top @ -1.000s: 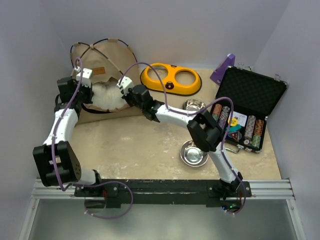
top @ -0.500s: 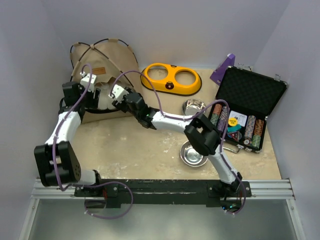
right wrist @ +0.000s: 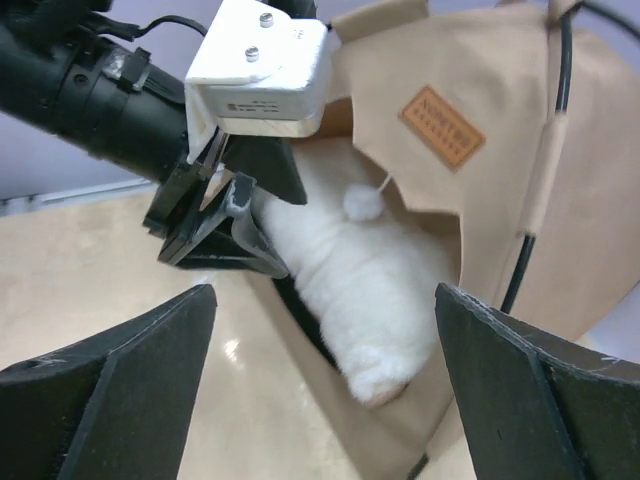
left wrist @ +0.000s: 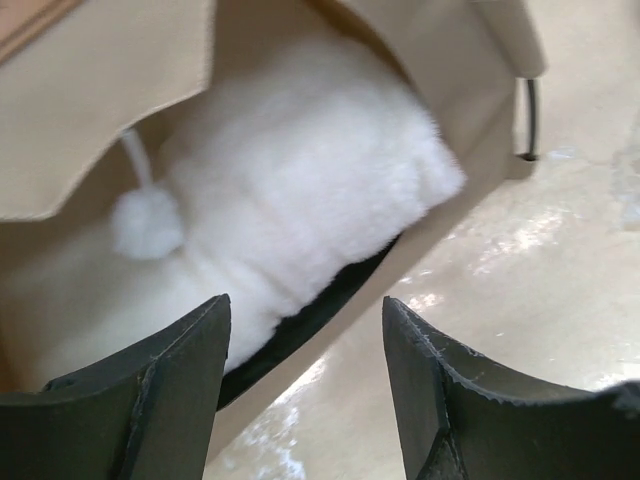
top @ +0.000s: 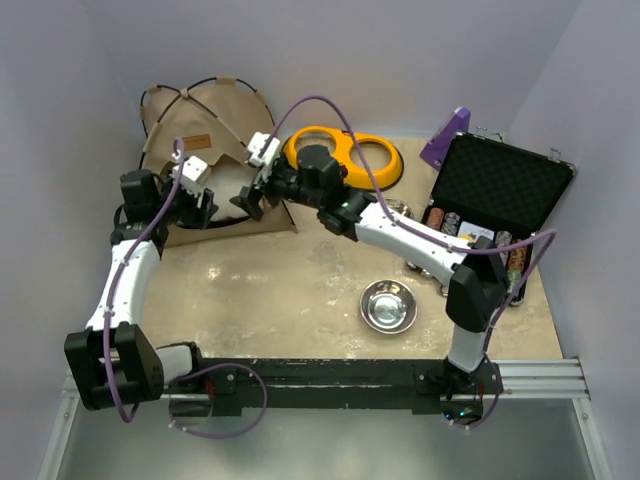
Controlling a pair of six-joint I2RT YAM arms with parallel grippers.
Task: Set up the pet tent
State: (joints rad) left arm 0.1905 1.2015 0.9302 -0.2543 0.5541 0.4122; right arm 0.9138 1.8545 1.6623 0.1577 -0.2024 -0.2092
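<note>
The pet tent (top: 210,115) stands at the back left, tan fabric with thin black poles (right wrist: 560,50) and a brown label (right wrist: 442,125). A white fluffy cushion (left wrist: 290,190) lies in its door opening, one end poking out (right wrist: 375,300), under a hanging pompom (left wrist: 147,222). My left gripper (left wrist: 305,305) hovers open just outside the door's lower rim, with nothing between its fingers. My right gripper (right wrist: 322,300) stands wide open in front of the door, apart from the cushion. The left gripper (right wrist: 215,235) shows in the right wrist view, beside the cushion's left side.
A yellow double-bowl feeder (top: 350,160) lies right of the tent, partly under the right arm. A steel bowl (top: 389,305) sits mid-table. An open black case of poker chips (top: 500,200) stands at the right, a purple object (top: 447,135) behind it.
Both grippers have opened and let go of the white cushion, which now rests in the tent door. The right arm has swung back and upward; the left gripper has drawn back slightly.
</note>
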